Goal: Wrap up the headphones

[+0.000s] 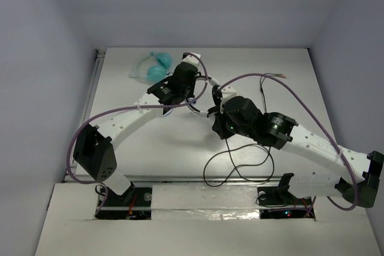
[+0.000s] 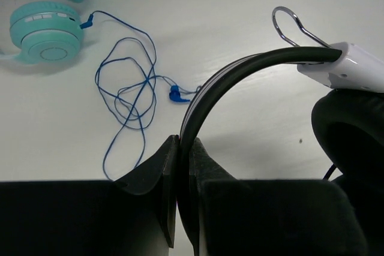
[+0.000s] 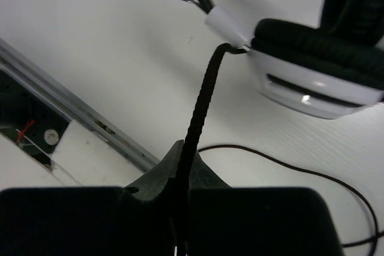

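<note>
The left gripper [image 2: 180, 148] is pressed together on the black headband [image 2: 240, 70] of the headphones [image 1: 215, 97]. The band rises from between its fingers at the lower middle of the left wrist view and arches to the right, where it meets a white slider [image 2: 345, 67] above a black ear pad [image 2: 348, 130]. The right gripper [image 3: 182, 163] pinches the braided black cable [image 3: 201, 100] a little below the point where it enters the white earcup [image 3: 312, 88] at the upper right of the right wrist view. In the top view the headphones are at the centre of the frame, between the two grippers, and the slack cable lies in loose loops on the white bench [image 1: 300, 100] toward the lower middle. Teal headphones [image 2: 45, 34] lie at the upper left of the left wrist view, with their tangled blue cable [image 2: 129, 100] just beside them.
</note>
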Motion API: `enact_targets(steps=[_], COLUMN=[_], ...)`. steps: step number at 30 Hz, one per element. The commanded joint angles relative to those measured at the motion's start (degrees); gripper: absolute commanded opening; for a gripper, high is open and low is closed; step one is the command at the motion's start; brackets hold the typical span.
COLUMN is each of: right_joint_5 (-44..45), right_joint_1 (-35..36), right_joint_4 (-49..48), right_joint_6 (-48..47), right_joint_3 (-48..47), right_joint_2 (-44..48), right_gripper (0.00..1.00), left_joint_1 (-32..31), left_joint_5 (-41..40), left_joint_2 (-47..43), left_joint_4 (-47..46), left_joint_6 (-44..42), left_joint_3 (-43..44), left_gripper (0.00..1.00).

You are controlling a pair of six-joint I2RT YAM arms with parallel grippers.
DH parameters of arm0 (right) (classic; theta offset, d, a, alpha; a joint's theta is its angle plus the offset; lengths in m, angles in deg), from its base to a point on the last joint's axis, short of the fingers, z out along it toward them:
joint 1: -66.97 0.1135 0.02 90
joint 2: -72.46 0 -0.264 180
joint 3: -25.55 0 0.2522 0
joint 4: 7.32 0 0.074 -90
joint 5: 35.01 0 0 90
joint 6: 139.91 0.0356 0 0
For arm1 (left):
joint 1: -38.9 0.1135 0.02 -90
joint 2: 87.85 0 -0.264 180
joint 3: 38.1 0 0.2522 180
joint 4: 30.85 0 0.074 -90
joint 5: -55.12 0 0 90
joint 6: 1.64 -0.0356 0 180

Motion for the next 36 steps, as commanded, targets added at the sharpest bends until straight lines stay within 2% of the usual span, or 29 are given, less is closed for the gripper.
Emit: enact_targets(steps=[1, 3, 6, 8, 16, 21, 25, 26, 32, 36], right_joint_5=[3.31, 2.86, 3.91, 6.72, 25.77, 33.61, 38.18, 37.15, 26.78, 20.46], right_joint_1=[0.34, 0.34, 0.34, 0.34, 0.34, 0.34, -2.46, -4.47, -10.9, -12.92], right_joint_4=[8.67, 10.06, 11.73, 12.88, 12.01, 9.21, 5.25, 4.72, -4.51, -9.5], right_joint_6=[-5.32, -6.99, -9.27, -10.24, -8.32, -6.3, -5.77, -5.94, -8.32, -8.05], right_joint_3=[-3.9, -5.21, -8.02, -9.87, -8.56, -6.89, -4.52, -3.73, -0.21, 1.28], right_joint_2=[-0.21, -0.3, -1.35, -1.79, -0.92, -1.26, -1.18, -1.0, 1.2, 1.28], right_gripper=[0.0, 0.0, 0.0, 0.0, 0.02, 0.05, 0.07, 0.07, 0.29, 0.33], left_joint_1=[-0.01, -0.01, -0.01, -0.01, -0.01, 2.01, 2.54, 2.54, 3.15, 4.47], left_joint_5=[5.91, 8.02, 15.57, 19.01, 25.96, 33.34, 37.82, 38.09, 44.68, 50.38], left_joint_2=[-4.06, -5.11, -6.17, -6.87, -10.3, -11.27, -12.67, -12.94, -15.05, -15.22], left_joint_4=[0.6, 0.77, 1.74, 1.65, 0.69, 0.07, 0.16, -0.02, -1.16, -1.86], left_joint_6=[-9.27, -10.78, -12.63, -14.29, -17.11, -17.55, -18.43, -18.43, -18.43, -17.55], left_joint_3=[1.22, -1.07, -3.0, -5.28, -7.22, -8.02, -8.1, -8.45, -8.72, -8.19], left_gripper=[0.0, 0.0, 0.0, 0.0, 0.0, 0.0, 0.0, 0.0, 0.0, 0.0])
